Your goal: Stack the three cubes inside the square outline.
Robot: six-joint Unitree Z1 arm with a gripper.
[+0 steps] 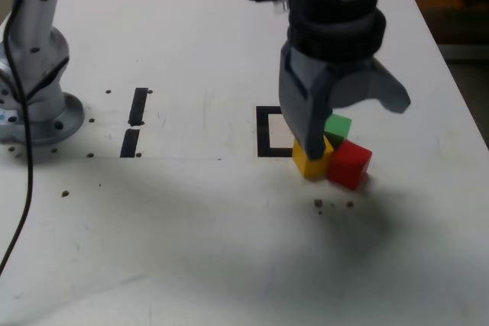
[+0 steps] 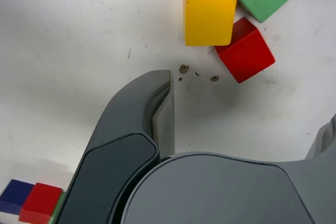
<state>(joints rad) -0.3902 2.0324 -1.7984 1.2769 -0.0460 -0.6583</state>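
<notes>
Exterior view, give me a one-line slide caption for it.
Open gripper poised over the yellow cube, green cube and red cube, clustered beside the square outline.

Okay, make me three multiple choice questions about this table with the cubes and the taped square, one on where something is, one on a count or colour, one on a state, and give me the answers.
1. Where do the cubes sit relative to the square outline?
A. Stacked inside it
B. Clustered just outside it, on the exterior view's right
C. Beside the two short tape strips

2. How many cubes are clustered there?
A. Two
B. Three
C. Four

3. How is the gripper?
A. Open, holding nothing
B. Shut on the red cube
C. Shut on the green cube

Answers:
1. B: the yellow cube, red cube and green cube all lie beyond the outline's side.
2. B: one yellow, one red, one green.
3. A: its jaws stand wide apart over the cubes with nothing between them.
</notes>
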